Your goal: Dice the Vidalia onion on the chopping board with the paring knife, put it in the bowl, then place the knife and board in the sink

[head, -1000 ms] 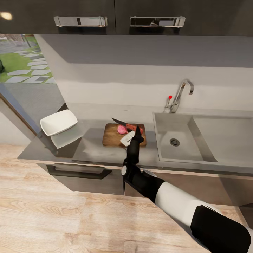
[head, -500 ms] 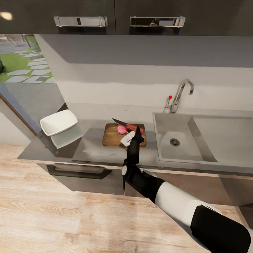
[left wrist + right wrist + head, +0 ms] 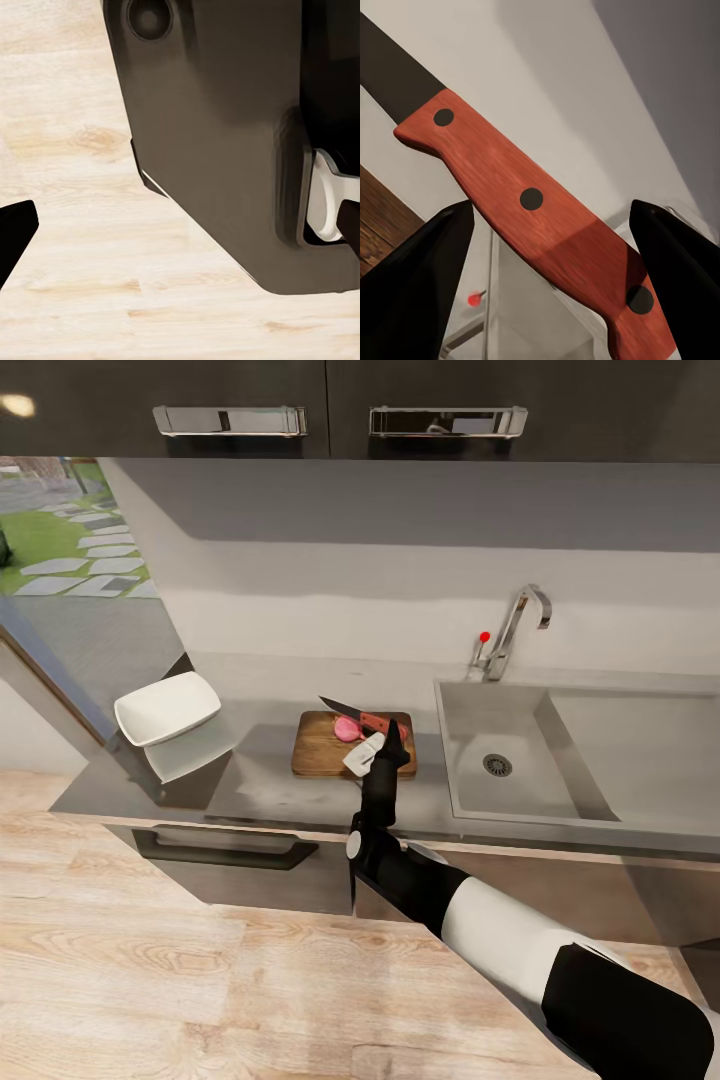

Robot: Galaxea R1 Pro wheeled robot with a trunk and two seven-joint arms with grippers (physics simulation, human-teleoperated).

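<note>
The chopping board (image 3: 352,744) was set on the countertop (image 3: 262,785), between the bowl (image 3: 167,707) at the left and the sink (image 3: 580,755) at the right. The onion (image 3: 347,729) was laid on the board, under the paring knife (image 3: 362,717).

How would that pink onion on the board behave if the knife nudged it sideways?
The onion looks rounded, so it would probably roll or skid rather than stay put. The chopping board under it looks flat and smooth, with no visible lip to stop it. The paring knife, near the right gripper, looks stiff enough to push it.
</note>
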